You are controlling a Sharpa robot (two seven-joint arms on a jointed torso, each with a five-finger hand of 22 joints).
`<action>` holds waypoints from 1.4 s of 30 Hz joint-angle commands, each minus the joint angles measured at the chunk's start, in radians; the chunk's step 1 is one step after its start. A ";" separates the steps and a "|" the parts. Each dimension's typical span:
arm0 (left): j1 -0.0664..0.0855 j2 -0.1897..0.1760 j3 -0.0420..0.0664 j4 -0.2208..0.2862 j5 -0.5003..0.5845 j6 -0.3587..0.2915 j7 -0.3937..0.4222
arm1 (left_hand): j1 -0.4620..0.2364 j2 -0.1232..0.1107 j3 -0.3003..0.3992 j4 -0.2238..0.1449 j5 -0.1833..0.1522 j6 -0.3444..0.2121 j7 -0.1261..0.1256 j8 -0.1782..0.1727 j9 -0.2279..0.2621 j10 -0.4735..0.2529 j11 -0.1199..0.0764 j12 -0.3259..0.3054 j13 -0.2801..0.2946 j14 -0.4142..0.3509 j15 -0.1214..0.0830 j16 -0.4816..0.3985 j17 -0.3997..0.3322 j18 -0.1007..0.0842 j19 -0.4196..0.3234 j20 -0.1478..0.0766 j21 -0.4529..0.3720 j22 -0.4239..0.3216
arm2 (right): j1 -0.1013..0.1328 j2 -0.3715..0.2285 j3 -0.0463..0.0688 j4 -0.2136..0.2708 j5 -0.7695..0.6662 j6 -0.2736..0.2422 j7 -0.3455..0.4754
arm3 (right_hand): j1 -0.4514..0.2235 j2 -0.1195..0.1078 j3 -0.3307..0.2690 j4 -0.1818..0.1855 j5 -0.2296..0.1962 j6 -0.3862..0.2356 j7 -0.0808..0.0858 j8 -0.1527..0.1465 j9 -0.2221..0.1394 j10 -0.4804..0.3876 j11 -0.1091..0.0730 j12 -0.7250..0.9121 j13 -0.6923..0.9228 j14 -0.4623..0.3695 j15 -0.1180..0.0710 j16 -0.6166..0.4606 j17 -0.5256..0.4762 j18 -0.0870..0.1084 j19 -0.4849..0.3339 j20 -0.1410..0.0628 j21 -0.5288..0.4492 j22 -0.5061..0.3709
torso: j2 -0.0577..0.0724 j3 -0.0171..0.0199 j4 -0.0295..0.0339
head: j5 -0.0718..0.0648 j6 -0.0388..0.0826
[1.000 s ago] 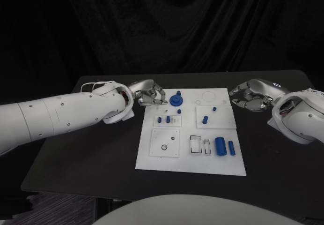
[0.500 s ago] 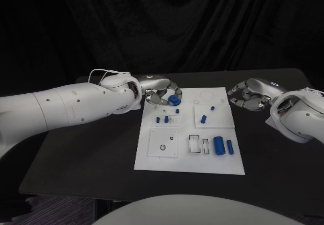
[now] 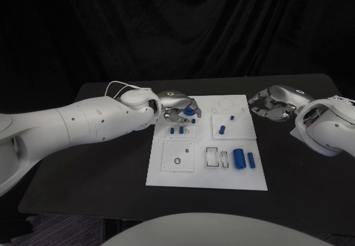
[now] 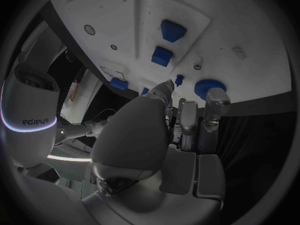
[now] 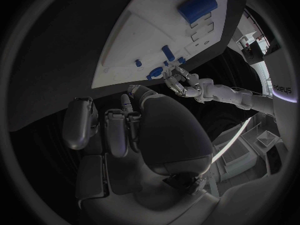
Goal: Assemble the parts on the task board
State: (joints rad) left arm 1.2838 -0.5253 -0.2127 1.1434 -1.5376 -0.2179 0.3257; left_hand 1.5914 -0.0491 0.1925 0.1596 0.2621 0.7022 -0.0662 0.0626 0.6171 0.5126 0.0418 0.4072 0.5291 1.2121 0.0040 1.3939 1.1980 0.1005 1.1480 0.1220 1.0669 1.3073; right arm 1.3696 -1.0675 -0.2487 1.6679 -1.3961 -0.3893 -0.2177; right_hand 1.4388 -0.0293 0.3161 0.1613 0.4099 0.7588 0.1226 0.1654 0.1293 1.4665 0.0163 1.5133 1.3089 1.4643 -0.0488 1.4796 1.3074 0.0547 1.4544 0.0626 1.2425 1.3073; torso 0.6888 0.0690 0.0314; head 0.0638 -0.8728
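My left hand (image 3: pixel 177 109) hovers over the far end of the task board (image 3: pixel 209 180), fingers part open, reaching for the small blue peg by the round blue part (image 3: pixel 190 110). My right hand (image 3: pixel 270 104) waits beside the board, curled, empty

You are looking at a white task board (image 3: pixel 169 174) carrying blue parts (image 3: pixel 239 158) on a black table (image 3: pixel 96 169); silver hands (image 3: pixel 177 109), white arms (image 3: pixel 74 123), possibly a green light.
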 commanded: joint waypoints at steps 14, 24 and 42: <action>-0.021 0.033 0.001 -0.031 -0.035 -0.071 -0.011 | -0.035 0.005 0.026 -0.020 -0.003 0.077 0.030 0.015 -0.048 0.065 0.011 0.055 -0.011 0.038 0.005 0.024 0.020 0.006 0.042 0.000 0.034 0.120 | -0.002 0.001 0.001 0.003 -0.002 -0.011 -0.005 | -0.008 0.001 0.006 -0.001 0.005 0.008 0.001 -0.003 -0.001 0.025 0.004 -0.003 0.188 0.082 0.002 0.001 0.188 0.017 -0.007 -0.001 0.000 0.168 | -0.001 0.0015 0.0002 | 0.000 0.000; -0.033 0.047 0.001 -0.054 -0.036 -0.069 -0.016 | -0.051 0.001 0.044 -0.020 -0.026 0.116 0.049 0.023 -0.064 0.119 0.007 0.087 -0.006 0.059 0.003 0.035 0.033 0.001 0.067 0.000 0.060 0.127 | -0.002 0.003 0.001 0.001 -0.002 -0.005 -0.008 | -0.008 0.001 0.006 -0.001 0.005 0.008 0.001 -0.003 -0.001 0.025 0.004 -0.003 0.188 0.082 0.002 0.001 0.188 0.017 -0.007 -0.001 0.000 0.168 | -0.004 0.0009 0.0013 | 0.000 0.000; -0.045 0.065 0.001 -0.078 -0.036 -0.046 -0.028 | -0.054 -0.001 0.051 -0.024 -0.029 0.119 0.057 0.022 -0.071 0.143 0.007 0.103 0.003 0.047 0.002 0.027 0.014 0.000 0.076 -0.001 0.069 0.129 | -0.002 0.006 0.001 0.000 -0.002 0.002 -0.012 | -0.010 0.001 0.007 0.000 0.005 0.009 0.001 -0.003 -0.001 0.024 0.004 -0.005 0.186 0.081 0.002 -0.001 0.187 0.017 -0.008 -0.001 -0.002 0.167 | -0.003 0.0004 0.0022 | -0.003 0.000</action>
State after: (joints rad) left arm 1.2412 -0.4635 -0.2125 1.0663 -1.5725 -0.2696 0.2976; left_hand 1.5493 -0.0492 0.2379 0.1365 0.2388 0.8207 -0.0120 0.0823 0.5476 0.6485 0.0485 0.5064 0.5309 1.2594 0.0052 1.4250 1.2108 0.1003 1.2194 0.1218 1.1291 1.3073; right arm 1.3696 -1.0619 -0.2488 1.6669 -1.3958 -0.3880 -0.2190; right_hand 1.4380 -0.0303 0.3161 0.1613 0.4098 0.7588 0.1226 0.1655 0.1289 1.4665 0.0162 1.5134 1.3086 1.4643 -0.0488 1.4796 1.3074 0.0547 1.4544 0.0626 1.2426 1.3073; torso 0.6853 0.0690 0.0337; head 0.0593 -0.8728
